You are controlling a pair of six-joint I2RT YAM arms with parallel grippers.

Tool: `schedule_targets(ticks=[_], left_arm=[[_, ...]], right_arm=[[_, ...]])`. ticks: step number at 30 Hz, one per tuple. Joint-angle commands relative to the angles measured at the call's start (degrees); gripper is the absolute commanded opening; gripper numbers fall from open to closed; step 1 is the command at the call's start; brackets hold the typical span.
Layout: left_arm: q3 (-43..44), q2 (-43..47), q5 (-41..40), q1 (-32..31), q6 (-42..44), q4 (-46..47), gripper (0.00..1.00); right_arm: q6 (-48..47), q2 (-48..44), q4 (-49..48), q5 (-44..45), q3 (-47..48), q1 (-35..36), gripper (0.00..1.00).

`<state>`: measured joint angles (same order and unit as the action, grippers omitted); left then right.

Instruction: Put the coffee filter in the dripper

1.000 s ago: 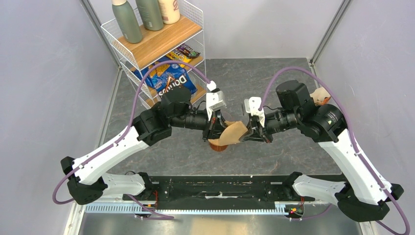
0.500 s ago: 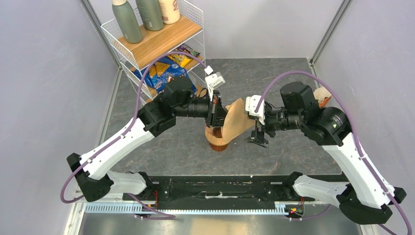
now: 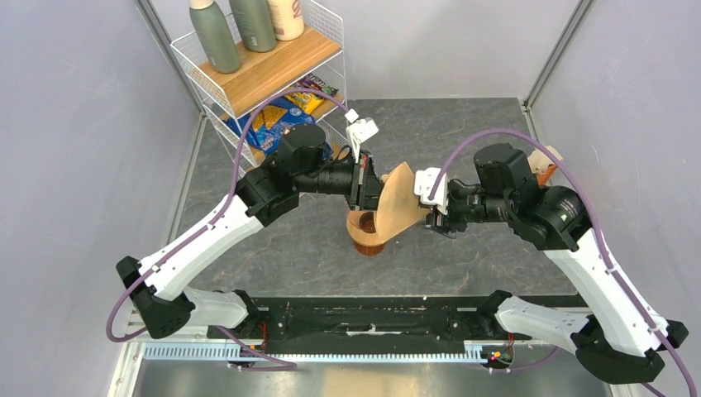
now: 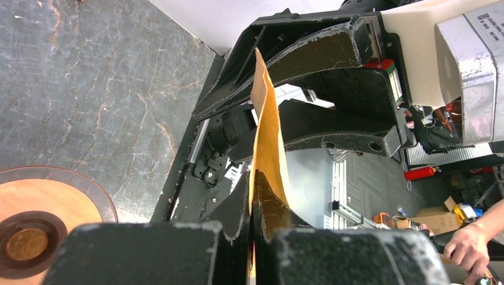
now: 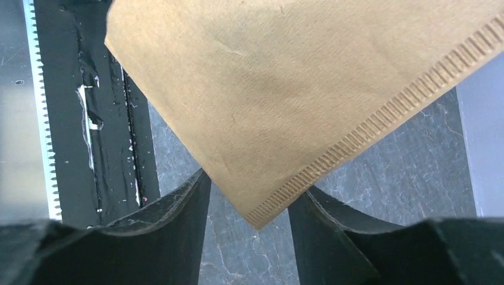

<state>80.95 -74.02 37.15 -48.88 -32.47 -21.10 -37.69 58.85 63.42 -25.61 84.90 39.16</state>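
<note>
step: filter in the air, not in dripper yet | clear amber-tinted cone-shaped funnel dripper (image 3: 362, 223) below left gripper (image 4: 254, 205) fingers | thin light-brown paper coffee filter (image 3: 400, 197) clamped flat between left fingers, its corner inside the gap of the spread right gripper (image 5: 249, 189), contact unclear | next: probably open the cone, lower it point-down

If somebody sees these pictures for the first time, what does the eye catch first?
A light-brown coffee filter hangs in the air over the table's middle, pinched edge-on in the left hand, with its corner between the open fingers of the right hand. Just below it stands the clear dripper, with no filter in it. At the back left, a wire shelf holds bottles and bright snack bags.
</note>
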Motion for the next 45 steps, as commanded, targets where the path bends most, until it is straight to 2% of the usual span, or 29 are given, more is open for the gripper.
schedule_targets(ticks=[1,4,9,12,18,20,24,30,34,35,37,41,45], left_arm=[[0.4,0.3,3.5,0.2,-2.6,3.1,0.02],[0.6,0.0,4.2,0.2,-2.4,3.1,0.02],[0.9,-0.3,4.3,0.2,-2.4,3.0,0.03],[1.0,-0.6,3.7,0.2,-2.4,3.1,0.15],[1.9,-1.7,3.6,0.1,-2.5,3.2,0.42],[1.6,-1.8,4.5,0.1,-3.1,4.6,0.48],[1.1,-2.3,4.2,-0.3,-3.5,5.9,0.52],[2.4,-4.1,1.4,-0.3,-2.9,3.4,0.39],[4.2,-4.9,-1.6,-0.2,-0.7,-2.7,0.06],[4.4,-4.9,-1.4,-0.1,-0.7,-3.3,0.02],[4.3,-4.6,-0.8,0.1,-1.5,-3.7,0.02],[5.0,-5.0,-0.1,0.1,-3.0,-4.3,0.02],[6.1,-6.0,1.0,0.1,-4.4,-4.2,0.02]], right_arm=[[-0.5,-1.1,-2.2,-1.7,0.1,0.2,0.54],[-0.4,-0.9,-2.4,-2.3,0.2,0.2,0.46],[-0.5,-0.8,-2.4,-3.0,0.1,0.2,0.41],[-0.6,-0.5,-2.5,-3.2,0.1,0.1,0.36],[-0.5,0.4,-2.4,-3.1,0.6,0.2,0.35],[-0.5,0.6,-2.4,-2.8,0.5,0.2,0.35],[0.2,1.2,-3.2,-2.7,0.7,0.2,0.37],[3.6,0.9,-6.2,-3.7,0.7,0.2,0.42],[3.9,0.0,-5.7,-3.1,0.9,0.2,0.48],[3.8,-0.2,-5.1,-2.9,0.9,0.2,0.52],[3.2,-0.6,-4.0,-2.5,0.7,0.2,0.56],[2.7,-0.5,-3.5,-2.4,-0.4,0.2,0.74],[2.5,1.0,-5.0,0.0,-0.9,0.2,0.85]])
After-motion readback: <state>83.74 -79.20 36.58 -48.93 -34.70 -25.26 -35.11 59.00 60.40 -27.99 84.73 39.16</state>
